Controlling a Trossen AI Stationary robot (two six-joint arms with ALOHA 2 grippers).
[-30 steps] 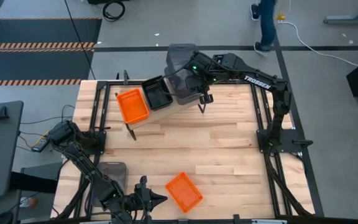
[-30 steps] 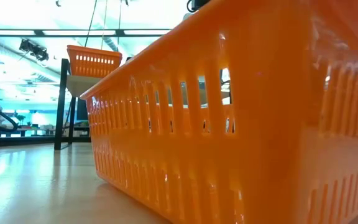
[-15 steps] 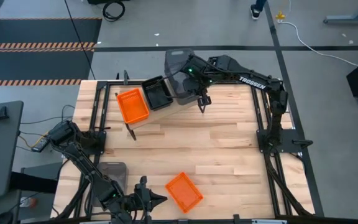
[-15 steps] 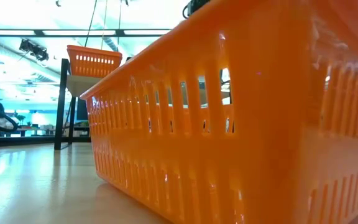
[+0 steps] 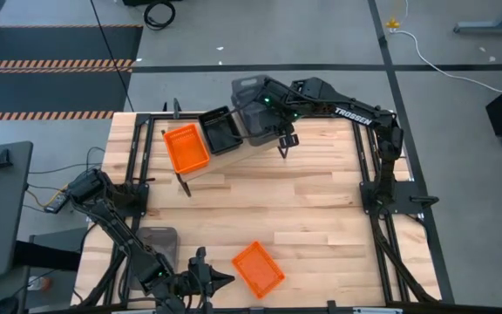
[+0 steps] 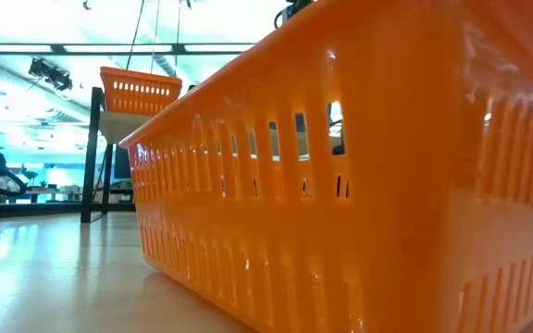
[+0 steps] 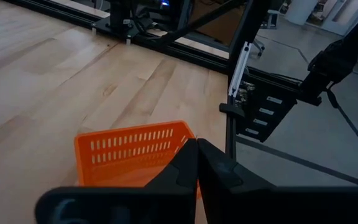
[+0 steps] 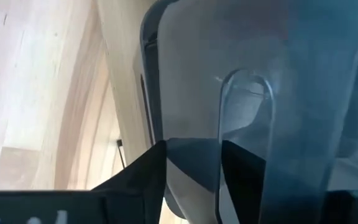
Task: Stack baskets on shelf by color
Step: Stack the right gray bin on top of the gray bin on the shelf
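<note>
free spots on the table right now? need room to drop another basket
Open: the wide middle of the tabletop, between the shelf and the loose orange basket, plus the right side toward the right arm's base. Crowded: the far edge, where orange, black and grey baskets fill the shelf under the right gripper.

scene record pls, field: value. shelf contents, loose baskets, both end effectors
shelf: holds three stacks side by side
on shelf: orange basket, black basket, grey basket
loose on table: second orange basket, near edge; second grey basket, by left arm
right end effector: at grey basket on shelf, fingers astride its wall, open
left end effector: shut, empty, parked at near edge facing the loose orange basket
</note>
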